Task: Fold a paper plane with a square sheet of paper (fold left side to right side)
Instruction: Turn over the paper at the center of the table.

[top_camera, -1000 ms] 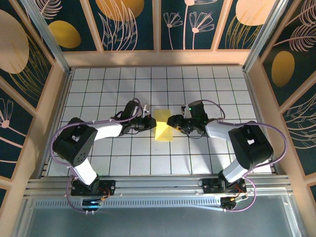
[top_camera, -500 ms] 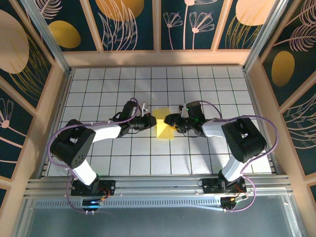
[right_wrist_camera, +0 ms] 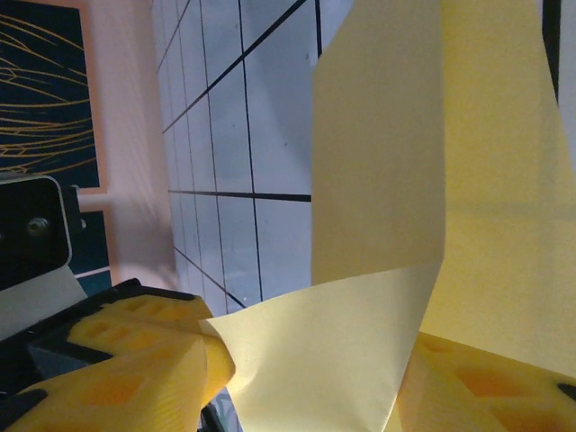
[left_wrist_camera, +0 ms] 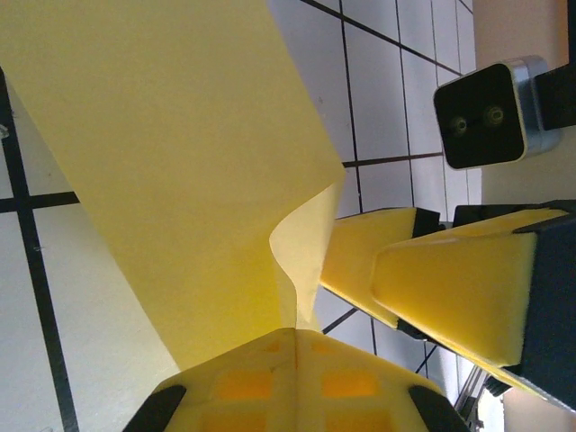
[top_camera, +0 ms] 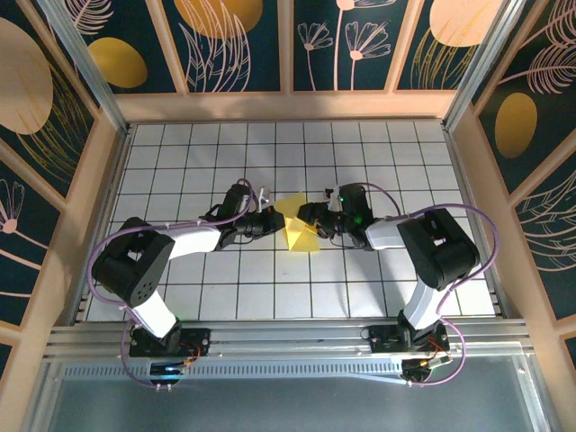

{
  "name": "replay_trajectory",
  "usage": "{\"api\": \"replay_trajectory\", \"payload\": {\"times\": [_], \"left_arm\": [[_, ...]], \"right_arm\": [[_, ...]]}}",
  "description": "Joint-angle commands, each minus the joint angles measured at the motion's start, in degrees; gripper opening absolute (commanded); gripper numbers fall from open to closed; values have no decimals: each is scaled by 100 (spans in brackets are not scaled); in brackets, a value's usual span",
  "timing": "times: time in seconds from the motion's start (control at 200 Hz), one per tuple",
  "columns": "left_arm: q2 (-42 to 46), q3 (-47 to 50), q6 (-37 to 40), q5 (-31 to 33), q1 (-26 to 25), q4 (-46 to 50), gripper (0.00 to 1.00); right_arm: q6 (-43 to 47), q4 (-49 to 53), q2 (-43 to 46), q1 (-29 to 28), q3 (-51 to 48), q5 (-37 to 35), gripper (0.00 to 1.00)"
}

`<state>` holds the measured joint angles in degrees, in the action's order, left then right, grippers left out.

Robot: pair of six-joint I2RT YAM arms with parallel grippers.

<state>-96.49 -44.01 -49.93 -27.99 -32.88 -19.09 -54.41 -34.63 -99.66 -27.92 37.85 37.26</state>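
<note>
Black-white arms (purple cables), yellow fingers.

There are one square sheet of paper, one left hand and one right hand.

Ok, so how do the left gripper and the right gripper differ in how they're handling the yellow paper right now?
The left gripper is shut, pinching the yellow paper; the right gripper has its jaws apart, with a curled part of the sheet between them. The left gripper reaches from the sheet's left side, the right gripper from its right. Both have yellow fingers and meet at the sheet.
</note>
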Motion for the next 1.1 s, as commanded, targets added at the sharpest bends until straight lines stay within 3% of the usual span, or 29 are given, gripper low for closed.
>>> {"api": "replay_trajectory", "payload": {"times": [0.0,0.35,0.666,0.936,1.096], "left_arm": [[-106,2,-123,45,20,75,0],[-138,-57,-145,12,19,126,1],[432,108,-196,550,22,125,39],[1911,392,-590,1366,21,-83,67],[2696,776,-1026,1432,20,-1113,88]], "right_arm": [[-96,-323,-59,-70,-84,63,54],[-74,-238,-210,-86,-60,20,37],[325,399,242,-76,121,-280,0],[671,688,1393,217,162,-570,0],[580,370,2232,479,171,-535,0]]}}
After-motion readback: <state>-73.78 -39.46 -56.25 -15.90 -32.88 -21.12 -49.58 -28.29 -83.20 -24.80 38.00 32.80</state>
